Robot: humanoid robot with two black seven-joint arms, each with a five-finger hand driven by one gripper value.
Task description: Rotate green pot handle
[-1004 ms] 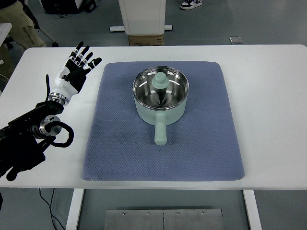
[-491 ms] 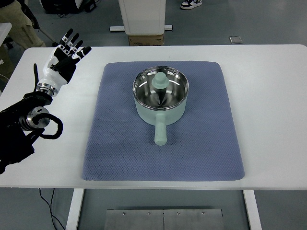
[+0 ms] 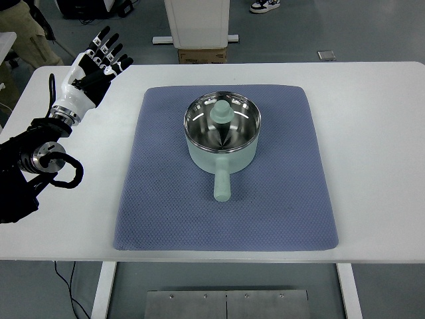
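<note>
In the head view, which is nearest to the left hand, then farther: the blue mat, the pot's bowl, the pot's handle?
From the left hand:
1. Blue mat, its far left corner is closest.
2. Pot's bowl, mid-mat.
3. Pot's handle, pointing toward the table's near edge.

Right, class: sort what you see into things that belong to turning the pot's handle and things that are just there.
Belongs to the job:
green pot
pot handle, pointing at the near table edge
left hand, open, over the table's far left

Just there:
blue mat under the pot
white table
cardboard box behind the table
</note>
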